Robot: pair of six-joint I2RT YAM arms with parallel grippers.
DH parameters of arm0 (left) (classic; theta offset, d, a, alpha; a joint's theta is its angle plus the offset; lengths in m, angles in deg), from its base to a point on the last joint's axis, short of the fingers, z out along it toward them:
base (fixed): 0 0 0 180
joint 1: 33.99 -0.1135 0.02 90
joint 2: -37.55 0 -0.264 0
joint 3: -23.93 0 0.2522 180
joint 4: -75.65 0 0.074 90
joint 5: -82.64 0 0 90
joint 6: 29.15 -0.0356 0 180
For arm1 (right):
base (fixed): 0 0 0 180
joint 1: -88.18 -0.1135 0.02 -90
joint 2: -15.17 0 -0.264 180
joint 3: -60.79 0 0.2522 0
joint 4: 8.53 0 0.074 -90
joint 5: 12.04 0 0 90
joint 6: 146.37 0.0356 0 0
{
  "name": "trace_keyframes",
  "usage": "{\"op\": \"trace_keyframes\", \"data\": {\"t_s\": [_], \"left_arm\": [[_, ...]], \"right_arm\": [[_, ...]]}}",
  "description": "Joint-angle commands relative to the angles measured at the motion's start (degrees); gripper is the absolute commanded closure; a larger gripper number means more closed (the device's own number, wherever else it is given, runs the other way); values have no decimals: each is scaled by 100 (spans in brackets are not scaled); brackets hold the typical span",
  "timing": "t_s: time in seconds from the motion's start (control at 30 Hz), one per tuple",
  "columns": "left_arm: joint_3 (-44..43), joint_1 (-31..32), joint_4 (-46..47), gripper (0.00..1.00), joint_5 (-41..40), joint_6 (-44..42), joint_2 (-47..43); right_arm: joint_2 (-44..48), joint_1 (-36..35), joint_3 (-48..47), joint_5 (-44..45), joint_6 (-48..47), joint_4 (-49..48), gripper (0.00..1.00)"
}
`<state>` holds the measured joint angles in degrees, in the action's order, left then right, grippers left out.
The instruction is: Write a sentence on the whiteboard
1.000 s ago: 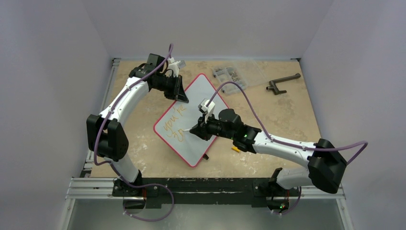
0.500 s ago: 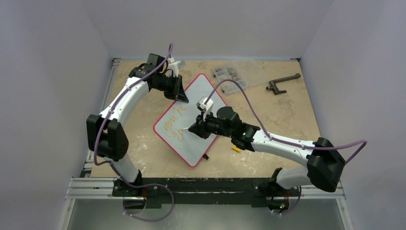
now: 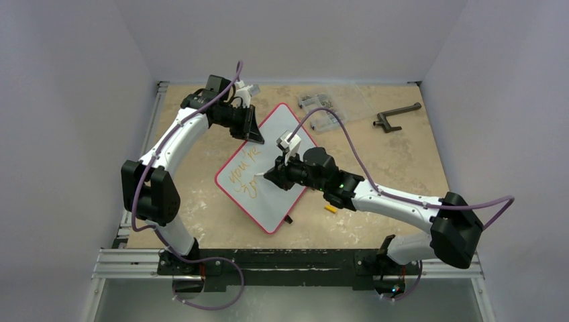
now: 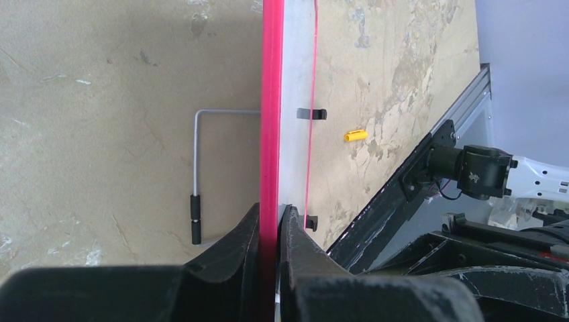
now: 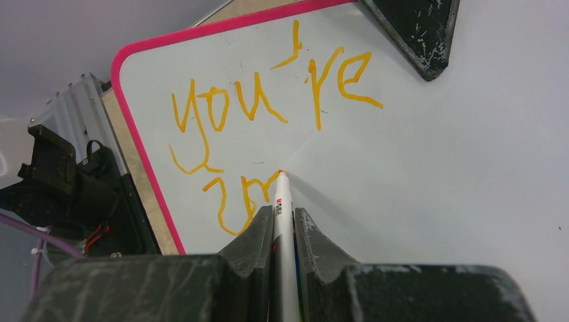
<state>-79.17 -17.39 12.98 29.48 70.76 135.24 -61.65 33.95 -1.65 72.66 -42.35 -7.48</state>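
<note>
The whiteboard (image 3: 272,204), white with a red rim, lies at an angle in the middle of the table. My left gripper (image 3: 253,131) is shut on its far edge; in the left wrist view the fingers (image 4: 272,209) pinch the red rim (image 4: 270,100). My right gripper (image 3: 272,176) is shut on a white marker (image 5: 280,196), whose tip touches the board. The sentence (image 5: 268,100) reads "you're" in orange-yellow, with a few letters of a second line (image 5: 235,201) ending at the marker tip.
A clear parts box (image 3: 329,107) and a dark handle tool (image 3: 396,115) lie at the back right. A yellow cap (image 3: 329,208) rests on the table under my right arm. A bent wire stand (image 4: 196,161) shows beside the board's edge.
My right gripper has shifted slightly away from the near edge with the marker, lengthening the stroke on the second line. The left arm has not moved.
</note>
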Motion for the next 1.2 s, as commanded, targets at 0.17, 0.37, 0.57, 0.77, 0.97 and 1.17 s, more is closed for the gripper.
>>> {"op": "trace_keyframes", "data": {"t_s": [0.17, 0.37, 0.57, 0.77, 0.97, 1.17], "left_arm": [[35, 19, -166, 100, -986, -141, -153], [37, 14, -172, 100, -998, -138, -154], [34, 19, -176, 100, -1004, -139, -149], [31, 16, -181, 100, -1013, -139, -152], [37, 19, -183, 100, -1027, -143, -162], [40, 14, -180, 100, -1030, -150, -166]], "right_arm": [[-5, 53, 88, 222, -89, 222, 100], [-56, 51, 235, -17, -182, 410, 100], [-15, 54, 403, -121, -151, 469, 100], [175, 54, 555, -216, -126, 567, 100], [224, 54, 445, -171, -134, 585, 100], [584, 53, 58, -485, -63, 570, 100]]}}
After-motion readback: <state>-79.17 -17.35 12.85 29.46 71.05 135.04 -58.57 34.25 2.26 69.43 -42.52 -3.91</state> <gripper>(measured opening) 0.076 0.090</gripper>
